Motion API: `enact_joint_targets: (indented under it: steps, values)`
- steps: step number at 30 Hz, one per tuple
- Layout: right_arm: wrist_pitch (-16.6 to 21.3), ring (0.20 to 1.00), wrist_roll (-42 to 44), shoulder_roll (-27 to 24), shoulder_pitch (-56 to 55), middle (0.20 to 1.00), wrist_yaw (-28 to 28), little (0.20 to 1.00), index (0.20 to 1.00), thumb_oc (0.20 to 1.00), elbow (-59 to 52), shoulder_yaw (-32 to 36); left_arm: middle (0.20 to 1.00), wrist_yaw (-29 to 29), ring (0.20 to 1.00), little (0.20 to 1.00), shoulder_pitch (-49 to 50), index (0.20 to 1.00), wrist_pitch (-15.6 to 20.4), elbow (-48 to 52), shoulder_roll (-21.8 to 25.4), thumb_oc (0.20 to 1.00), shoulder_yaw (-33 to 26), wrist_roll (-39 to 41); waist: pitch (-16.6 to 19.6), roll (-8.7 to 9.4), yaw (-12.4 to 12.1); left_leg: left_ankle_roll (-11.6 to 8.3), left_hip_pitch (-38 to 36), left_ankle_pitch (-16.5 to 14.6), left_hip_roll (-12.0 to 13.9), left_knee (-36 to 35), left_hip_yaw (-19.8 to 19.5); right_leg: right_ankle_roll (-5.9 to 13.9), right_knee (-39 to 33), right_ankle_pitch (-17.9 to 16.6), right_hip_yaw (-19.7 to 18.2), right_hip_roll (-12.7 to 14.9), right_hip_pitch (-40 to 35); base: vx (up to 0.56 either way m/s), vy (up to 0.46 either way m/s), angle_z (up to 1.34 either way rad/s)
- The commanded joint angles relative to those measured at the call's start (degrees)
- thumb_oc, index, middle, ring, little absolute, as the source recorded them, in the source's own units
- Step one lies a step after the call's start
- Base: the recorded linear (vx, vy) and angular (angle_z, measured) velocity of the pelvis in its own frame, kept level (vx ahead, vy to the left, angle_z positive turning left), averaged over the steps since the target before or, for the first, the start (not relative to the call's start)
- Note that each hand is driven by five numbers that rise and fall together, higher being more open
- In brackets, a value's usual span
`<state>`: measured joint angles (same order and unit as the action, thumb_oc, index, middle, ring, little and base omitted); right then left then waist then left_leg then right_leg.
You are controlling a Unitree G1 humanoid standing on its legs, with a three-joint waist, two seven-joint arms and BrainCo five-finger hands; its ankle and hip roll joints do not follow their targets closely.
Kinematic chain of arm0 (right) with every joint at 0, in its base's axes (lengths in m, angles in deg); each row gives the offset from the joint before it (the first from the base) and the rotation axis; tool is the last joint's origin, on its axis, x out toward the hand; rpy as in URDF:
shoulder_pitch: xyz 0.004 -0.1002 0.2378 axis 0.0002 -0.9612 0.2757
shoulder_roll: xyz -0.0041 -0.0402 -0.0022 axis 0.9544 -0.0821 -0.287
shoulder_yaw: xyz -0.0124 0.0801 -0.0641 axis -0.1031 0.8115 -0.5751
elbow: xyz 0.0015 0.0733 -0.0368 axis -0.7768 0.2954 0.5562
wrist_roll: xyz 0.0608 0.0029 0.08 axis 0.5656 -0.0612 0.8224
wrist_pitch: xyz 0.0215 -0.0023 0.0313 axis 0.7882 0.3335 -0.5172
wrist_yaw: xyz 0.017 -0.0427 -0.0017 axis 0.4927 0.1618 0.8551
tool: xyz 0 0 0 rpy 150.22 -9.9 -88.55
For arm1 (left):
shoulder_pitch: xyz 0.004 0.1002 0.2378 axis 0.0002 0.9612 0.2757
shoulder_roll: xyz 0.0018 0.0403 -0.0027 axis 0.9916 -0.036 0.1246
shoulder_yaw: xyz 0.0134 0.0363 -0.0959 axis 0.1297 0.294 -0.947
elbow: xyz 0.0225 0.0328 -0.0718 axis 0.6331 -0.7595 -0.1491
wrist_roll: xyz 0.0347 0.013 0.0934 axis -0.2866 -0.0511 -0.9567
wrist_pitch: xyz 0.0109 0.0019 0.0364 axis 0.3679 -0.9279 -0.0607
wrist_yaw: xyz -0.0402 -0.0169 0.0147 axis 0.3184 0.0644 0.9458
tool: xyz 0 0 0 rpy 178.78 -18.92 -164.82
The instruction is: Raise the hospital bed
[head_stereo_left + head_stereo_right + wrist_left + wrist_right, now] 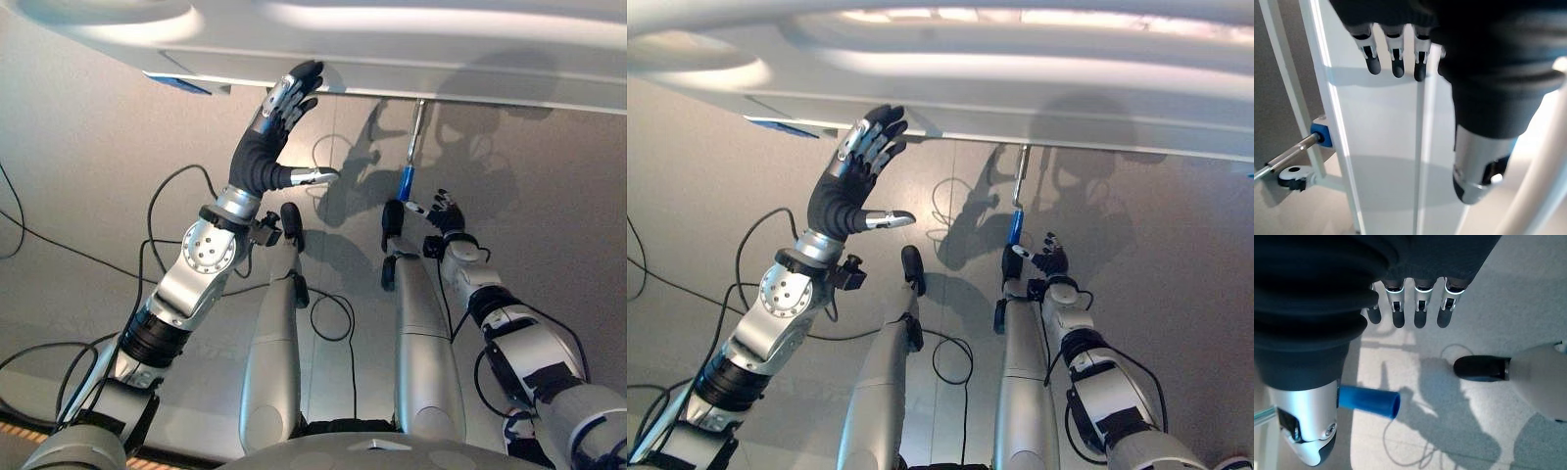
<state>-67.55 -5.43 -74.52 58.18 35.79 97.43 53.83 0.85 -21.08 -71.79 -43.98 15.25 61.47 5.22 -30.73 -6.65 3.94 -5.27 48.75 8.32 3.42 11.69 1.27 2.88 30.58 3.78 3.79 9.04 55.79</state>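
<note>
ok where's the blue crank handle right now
The blue crank handle hangs under the bed's edge, on the robot's right, just ahead of the open right hand.

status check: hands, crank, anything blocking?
Left hand open, raised at bed frame edge. Right hand open beside blue crank handle, not gripping. Nothing seen blocking.

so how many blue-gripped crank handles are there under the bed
1. One metal crank handle with a blue grip hangs below the white hospital bed frame, just beyond the open right hand. The open left hand is raised at the frame's edge. Others may be hidden.
</note>
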Motion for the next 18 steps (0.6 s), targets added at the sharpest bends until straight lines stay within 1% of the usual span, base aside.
enact_joint_targets:
  steps: [1, 7, 10, 18]
  values:
    - [2.1, 1.0, 4.6, -0.8, 1.9, 1.0, -0.8, 1.0, 1.0, 1.0, -1.5, -0.1, 1.0, -1.1, 1.0, 1.0, -1.4, 1.0, 4.2, 7.3, 0.3, 1.0, -1.0, 1.3, 0.9, 0.12, -0.2, 1.84, 2.5, -6.7, -2.1, 7.5, 0.9, 4.4, -9.8, -6.5, 0.0, -0.6, -1.7, 0.0, 0.0, 0.0]
    - [2.0, 1.0, 10.4, -2.4, 5.8, 1.0, -2.7, 1.0, 1.0, 1.0, -0.3, -0.6, 1.0, -1.4, 1.0, 1.0, -2.4, 1.0, 4.3, 8.0, 0.2, 1.0, -0.7, 1.4, 0.9, -0.12, -0.8, 1.78, 4.6, -6.7, -2.2, 7.6, 1.0, 4.41, -10.1, -6.6, 0.0, -0.6, 0.1, 0.0, 0.0, 0.0]
    - [1.4, 1.0, 11.2, -3.2, 8.0, 1.0, -3.6, 1.0, 1.0, 1.0, 1.2, -1.9, 1.0, -1.4, 1.0, 1.0, -3.0, 1.0, 4.3, 8.0, 0.4, 1.0, -0.3, 1.8, 0.9, -0.22, -1.0, 1.78, 5.3, -6.7, -2.2, 7.6, 1.1, 4.44, -10.1, -6.7, 0.0, -0.6, 0.9, 0.0, 0.0, 0.0]
    - [-0.1, 1.0, 12.5, -2.9, 13.1, 1.0, -5.2, 1.0, 1.0, 1.0, 2.9, -4.7, 1.0, -1.5, 1.0, 1.0, -3.6, 1.0, 4.1, 7.8, 0.0, 1.0, 0.2, 2.3, 0.9, -0.41, -1.6, 1.88, 6.6, -6.9, -2.3, 7.8, 1.6, 4.56, -10.6, -7.0, -0.3, -0.7, 2.1, 0.0, 0.0, 0.0]
